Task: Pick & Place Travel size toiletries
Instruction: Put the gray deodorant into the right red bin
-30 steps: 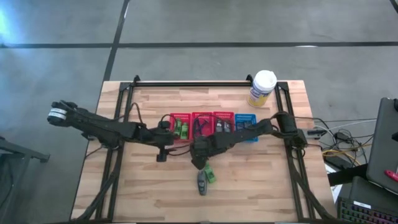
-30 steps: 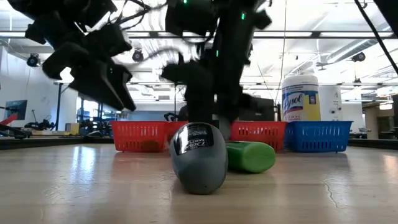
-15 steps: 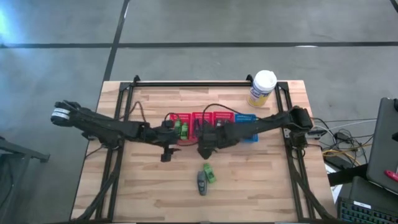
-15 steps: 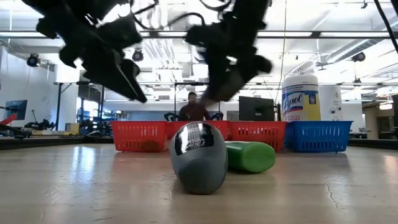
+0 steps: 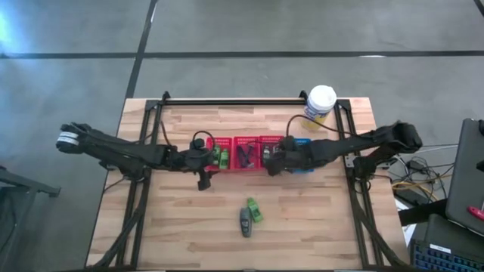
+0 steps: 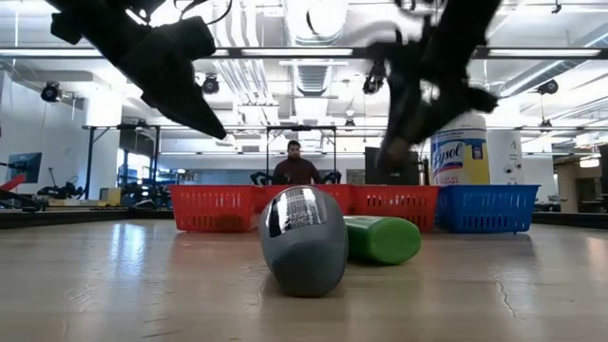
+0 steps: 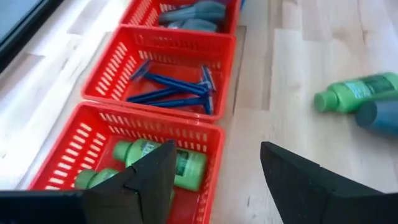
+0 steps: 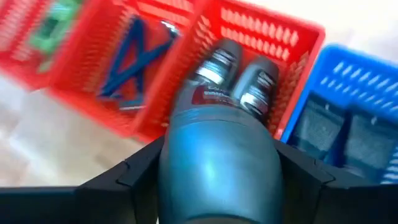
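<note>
A: Item one, right gripper (image 8: 214,186). Position?

B: Above the third red basket (image 5: 272,148), the one next to the blue basket (image 5: 299,143). Fingers closed on a dark grey tapered tube (image 8: 214,158), broad end toward the wrist camera. Two like tubes (image 8: 239,78) already lie in that basket.

A: Item two, left gripper (image 7: 214,177).

B: Over the table in front of the first red basket (image 7: 93,134), fingers well apart, nothing between them. That basket holds green bottles (image 7: 165,163). The middle red basket (image 7: 221,46) holds thin blue T-shaped sticks (image 7: 177,90).

A: Stock still loose?

B: One green bottle (image 5: 255,210) and one grey tube (image 5: 245,221), lying touching on the bare wood nearer the front edge, well apart from the baskets. The low view shows the tube (image 6: 302,237) end-on with the bottle (image 6: 380,239) behind it.

A: Non-stock?

B: Yellow canister (image 5: 318,106) with white lid at the far right corner.

A: Hazards?

B: Judged only. If released too near the rim, the held tube could catch it and tip onto the table or into the blue basket. It could also land across the two tubes and roll. The loose pair touch, so grasping one may nudge the other away; both are round.
</note>
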`<state>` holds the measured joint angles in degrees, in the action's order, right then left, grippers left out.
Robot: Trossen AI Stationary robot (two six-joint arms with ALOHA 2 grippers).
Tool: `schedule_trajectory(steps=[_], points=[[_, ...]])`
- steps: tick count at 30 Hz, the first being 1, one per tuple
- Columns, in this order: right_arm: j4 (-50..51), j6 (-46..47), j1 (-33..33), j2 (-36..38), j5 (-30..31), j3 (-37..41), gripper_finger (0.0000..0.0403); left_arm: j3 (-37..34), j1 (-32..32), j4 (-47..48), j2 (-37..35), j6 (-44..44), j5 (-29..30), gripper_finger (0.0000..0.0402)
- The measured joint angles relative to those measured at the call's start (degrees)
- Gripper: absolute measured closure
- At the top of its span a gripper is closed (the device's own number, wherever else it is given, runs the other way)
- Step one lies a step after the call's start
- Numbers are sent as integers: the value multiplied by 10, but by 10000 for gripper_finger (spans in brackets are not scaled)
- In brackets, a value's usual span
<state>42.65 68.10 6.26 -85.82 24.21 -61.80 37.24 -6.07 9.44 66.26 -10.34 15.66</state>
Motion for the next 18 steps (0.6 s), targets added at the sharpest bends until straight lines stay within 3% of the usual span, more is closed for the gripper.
schedule_trajectory(steps=[9,18], points=[[-116,71,-27,-20,30,71,186,1,3,26,-26,-16,22,165],[-112,14,-47,-92,28,23,101,-1,4,86,-29,-9,-24,165]])
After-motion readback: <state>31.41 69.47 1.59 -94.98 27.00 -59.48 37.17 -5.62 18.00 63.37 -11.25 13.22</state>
